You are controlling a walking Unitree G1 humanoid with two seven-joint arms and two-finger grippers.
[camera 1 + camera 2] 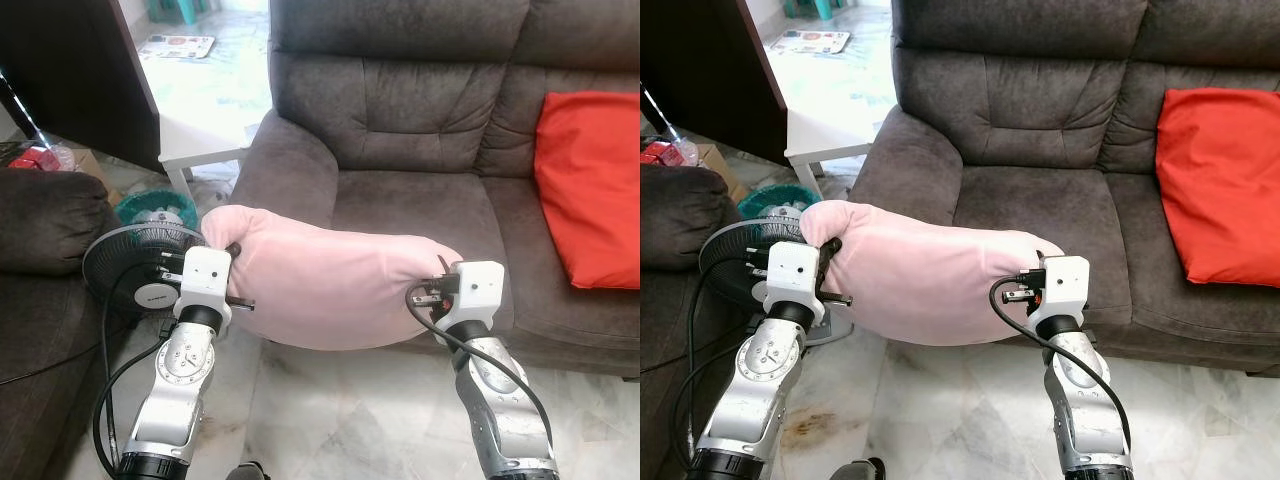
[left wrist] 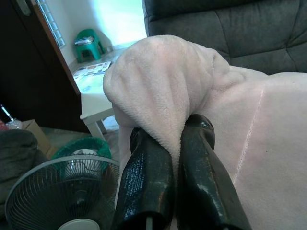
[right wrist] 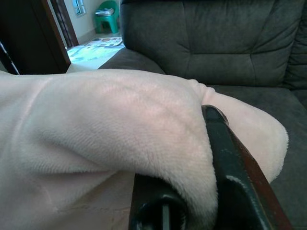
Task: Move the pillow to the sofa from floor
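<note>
A pale pink plush pillow (image 1: 335,285) hangs in the air between my two arms, in front of the dark grey sofa (image 1: 420,120) and level with its seat edge. My left gripper (image 1: 232,252) is shut on the pillow's left end, a fold of fabric pinched between its black fingers (image 2: 148,177). At the pillow's right end my right gripper (image 1: 442,268) is shut on another fold, with one finger (image 3: 230,167) pressed over the plush (image 3: 110,124). The pillow's far side overlaps the seat cushion (image 1: 1040,205).
A red cushion (image 1: 590,185) leans on the sofa's right seat. A black floor fan (image 1: 135,265) stands left of my left arm, with a cable across the dark armchair. The dark armchair (image 1: 40,230) is at far left, a white low table (image 1: 200,135) behind.
</note>
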